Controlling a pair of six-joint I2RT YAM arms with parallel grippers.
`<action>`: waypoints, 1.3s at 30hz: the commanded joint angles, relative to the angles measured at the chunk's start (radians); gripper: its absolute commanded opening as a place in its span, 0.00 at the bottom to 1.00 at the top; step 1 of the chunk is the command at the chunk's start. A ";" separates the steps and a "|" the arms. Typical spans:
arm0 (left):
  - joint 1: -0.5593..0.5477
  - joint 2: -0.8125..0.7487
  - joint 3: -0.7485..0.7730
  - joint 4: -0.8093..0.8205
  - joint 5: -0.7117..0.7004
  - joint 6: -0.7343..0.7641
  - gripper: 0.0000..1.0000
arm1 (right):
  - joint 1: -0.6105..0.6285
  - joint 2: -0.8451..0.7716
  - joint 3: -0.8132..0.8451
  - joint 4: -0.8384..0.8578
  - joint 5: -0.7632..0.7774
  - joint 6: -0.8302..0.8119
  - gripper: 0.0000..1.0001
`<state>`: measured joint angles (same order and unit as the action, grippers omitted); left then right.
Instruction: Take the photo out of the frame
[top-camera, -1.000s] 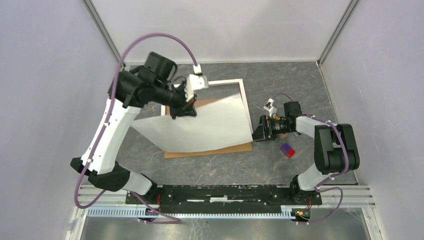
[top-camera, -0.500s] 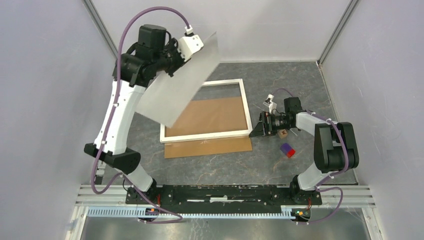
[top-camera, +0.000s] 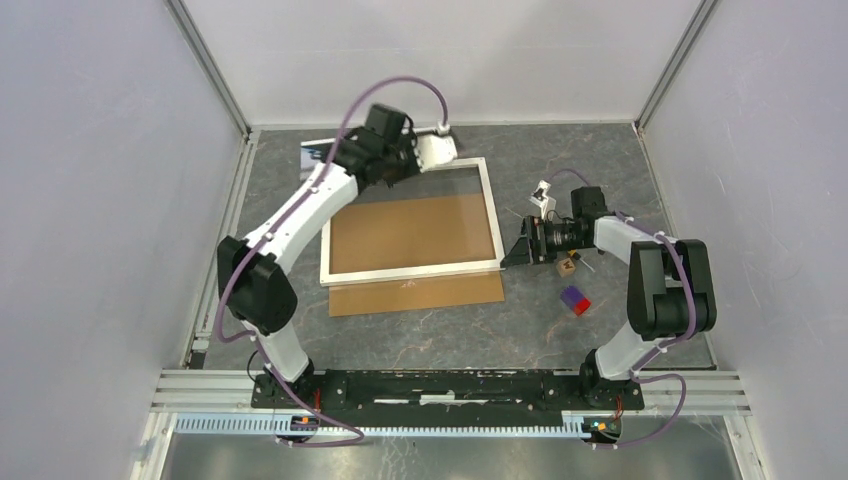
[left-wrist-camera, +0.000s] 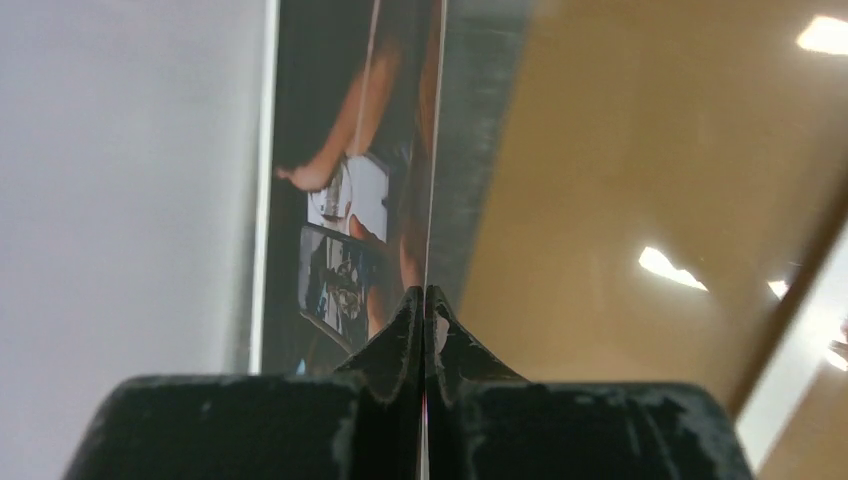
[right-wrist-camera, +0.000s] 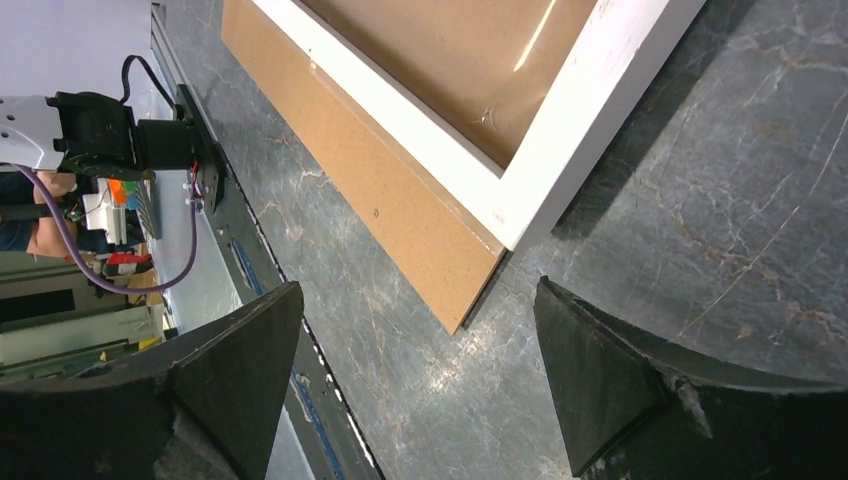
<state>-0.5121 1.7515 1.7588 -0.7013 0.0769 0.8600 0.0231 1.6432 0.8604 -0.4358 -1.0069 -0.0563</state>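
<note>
Your left gripper (left-wrist-camera: 425, 325) is clamped on the edge of the photo (top-camera: 316, 152), which shows behind the arm at the upper left of the top view. The frame (top-camera: 491, 215) lies flat mid-picture on a brown backing panel (top-camera: 420, 296). Your right gripper (top-camera: 520, 250) is spread wide and empty, just right of the frame's lower right corner.

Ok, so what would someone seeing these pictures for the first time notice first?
Probably the left gripper, shut on the photo and holding it edge-on over the table's far left. Next, the white frame lying flat mid-table on a brown backing panel that sticks out at its near edge, with the right gripper open beside its near right corner.
</note>
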 joint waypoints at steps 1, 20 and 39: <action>-0.049 -0.002 -0.163 0.163 0.047 -0.028 0.02 | -0.007 0.015 0.039 -0.014 0.002 -0.031 0.91; -0.152 0.064 -0.515 0.233 0.185 -0.163 0.02 | -0.008 0.044 0.036 -0.014 0.010 -0.027 0.91; -0.256 -0.001 -0.630 0.192 0.208 -0.244 0.02 | -0.008 0.056 0.033 -0.006 0.010 -0.017 0.91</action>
<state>-0.7471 1.7962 1.1423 -0.4885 0.2386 0.6983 0.0181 1.6962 0.8730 -0.4503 -0.9920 -0.0685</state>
